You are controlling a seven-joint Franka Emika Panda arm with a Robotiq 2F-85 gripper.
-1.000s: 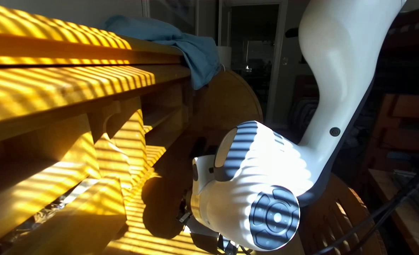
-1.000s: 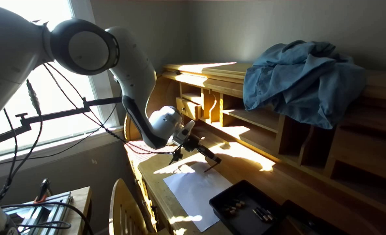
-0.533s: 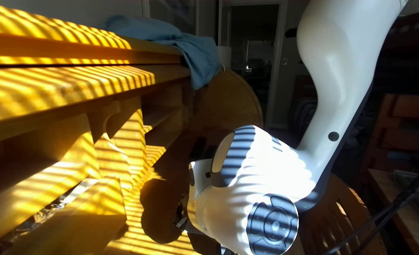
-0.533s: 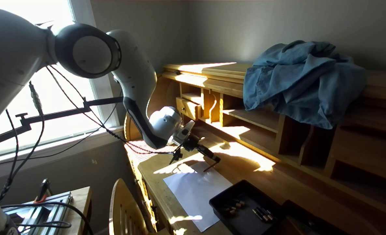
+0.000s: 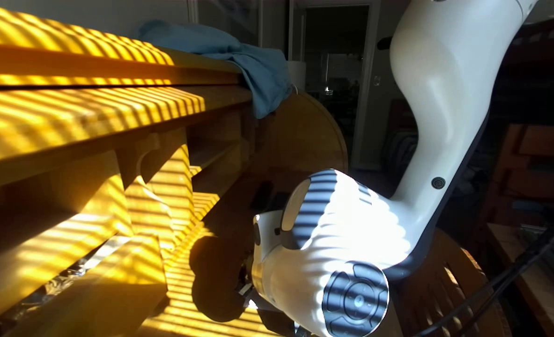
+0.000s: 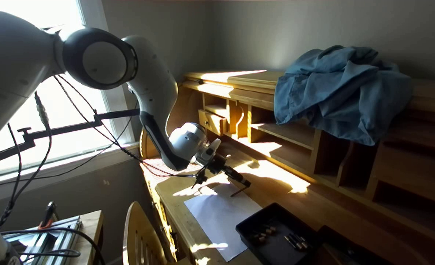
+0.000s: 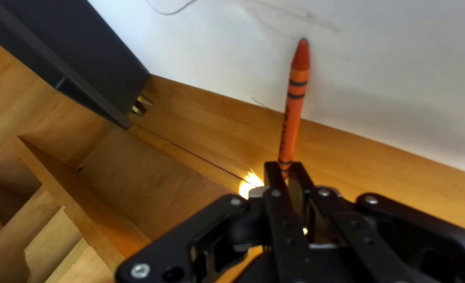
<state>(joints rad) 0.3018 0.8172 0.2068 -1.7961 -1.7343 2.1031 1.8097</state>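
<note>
Gripper point(image 7: 285, 170) jaws pinch the blunt end of an orange crayon point(image 7: 294, 106). Crayon slants over white paper point(image 7: 393, 78), tip by faint marks point(image 7: 307, 15); contact unclear. Paper lies on wooden desk point(image 7: 204, 118), black tray point(image 6: 276, 218) at its edge.

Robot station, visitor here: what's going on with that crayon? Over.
Gripper shut on orange crayon. Tip over white paper, contact unclear. Black tray alongside, not between tip and paper.
</note>
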